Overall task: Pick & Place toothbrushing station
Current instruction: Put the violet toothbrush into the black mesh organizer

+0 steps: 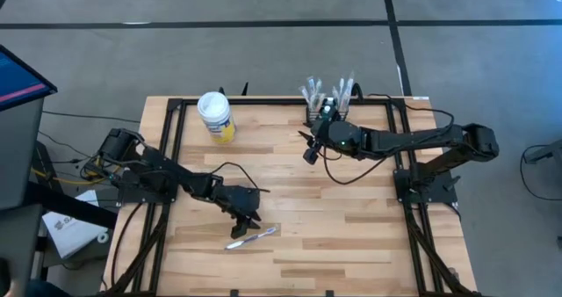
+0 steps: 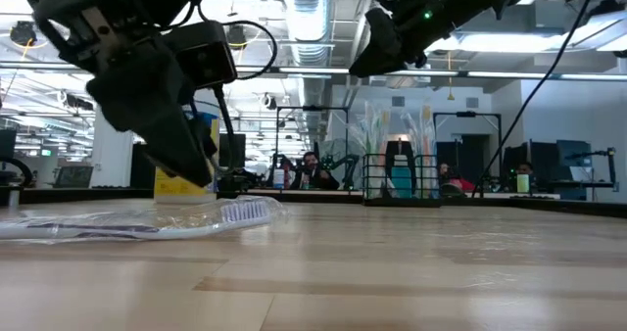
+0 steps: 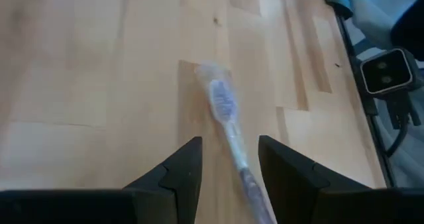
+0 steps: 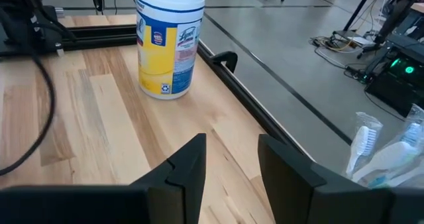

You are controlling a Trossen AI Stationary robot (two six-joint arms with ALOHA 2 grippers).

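Observation:
The black wire-mesh caddy [image 1: 323, 112] stands at the table's far edge with several wrapped toothbrushes upright in it; it also shows in the low view [image 2: 402, 179]. One wrapped toothbrush [image 1: 251, 237] lies flat on the table near the front. My left gripper [image 1: 248, 216] hovers just above it, open, a finger on either side of the handle in the left wrist view [image 3: 228, 151], and I see no touch. My right gripper [image 1: 310, 152] is open and empty, raised in the air just in front of the caddy.
A white round tub with a yellow label [image 1: 216, 117] stands at the far left of the table and shows in the right wrist view [image 4: 169, 38]. Black frame rails [image 1: 176, 130] run along the table's sides. People sit in the room beyond the table [image 2: 312, 169].

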